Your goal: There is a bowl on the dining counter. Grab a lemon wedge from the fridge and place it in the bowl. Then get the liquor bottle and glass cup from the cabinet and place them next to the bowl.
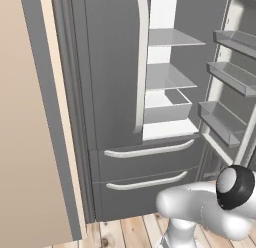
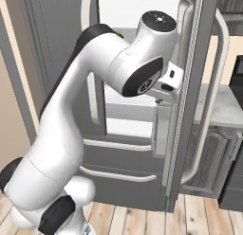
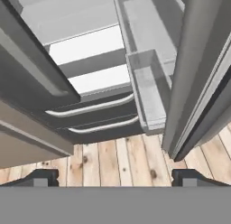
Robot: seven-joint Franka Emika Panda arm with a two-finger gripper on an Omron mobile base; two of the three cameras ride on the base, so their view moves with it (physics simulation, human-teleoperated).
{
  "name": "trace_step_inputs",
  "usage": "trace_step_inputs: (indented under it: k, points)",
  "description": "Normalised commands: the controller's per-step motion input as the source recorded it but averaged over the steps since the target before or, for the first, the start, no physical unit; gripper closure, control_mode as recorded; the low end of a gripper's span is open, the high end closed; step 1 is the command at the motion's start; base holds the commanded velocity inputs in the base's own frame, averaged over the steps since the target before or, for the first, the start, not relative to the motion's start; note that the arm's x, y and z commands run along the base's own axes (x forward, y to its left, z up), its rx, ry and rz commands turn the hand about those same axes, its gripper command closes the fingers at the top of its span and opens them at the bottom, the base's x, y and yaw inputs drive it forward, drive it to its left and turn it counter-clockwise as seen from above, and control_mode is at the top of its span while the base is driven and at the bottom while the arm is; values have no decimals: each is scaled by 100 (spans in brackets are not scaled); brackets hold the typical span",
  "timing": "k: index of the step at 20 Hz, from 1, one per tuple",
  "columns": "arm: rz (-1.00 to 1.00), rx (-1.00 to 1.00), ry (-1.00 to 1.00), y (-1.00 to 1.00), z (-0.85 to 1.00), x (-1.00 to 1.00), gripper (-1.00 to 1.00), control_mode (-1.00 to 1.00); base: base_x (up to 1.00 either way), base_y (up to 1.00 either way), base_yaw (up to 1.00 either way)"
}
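Observation:
The dark grey fridge (image 1: 115,67) stands before me with its left door closed and its right door (image 2: 189,101) swung open. White shelves (image 1: 167,77) and a clear bin (image 1: 167,109) show inside. A tiny yellow-green speck (image 2: 119,33) peeks past the arm's elbow; it is too small to tell what it is. In the hand view my gripper (image 3: 115,179) is open, its fingertips (image 3: 43,178) wide apart with nothing between them. It looks down past the open door's edge at the fridge's (image 3: 90,111) two lower drawers. The bowl, liquor bottle and glass cup are out of view.
The open door's inner bins (image 1: 225,119) jut out at the right, and its long pale handle (image 2: 216,87) faces outward. A beige wall panel (image 1: 25,122) closes the left side. A grey counter over dark cabinets (image 2: 223,115) lies beyond the door. The floor is wooden planks (image 3: 122,160).

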Motion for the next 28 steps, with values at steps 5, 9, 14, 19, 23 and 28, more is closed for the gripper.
trace_step_inputs:
  k: [5, 9, 14, 19, 23, 28]
  points:
    - [6, 1, -11, 100, -16, 36, -100, -100, 0, 0, 0]
    - [1, 0, 0, 100, -13, 76, -100, -100, 0, 0, 0]
    - [0, -5, 0, 100, -1, 52, -100, -100, 0, 0, 0]
    - [0, -4, -7, 88, 0, 26, -100, -100, 0, 0, 0]
    - [0, -15, -29, 50, 10, 3, -100, -100, 0, 0, 0]
    - [0, -8, -22, 41, 1, 2, -100, -100, 0, 0, 0]
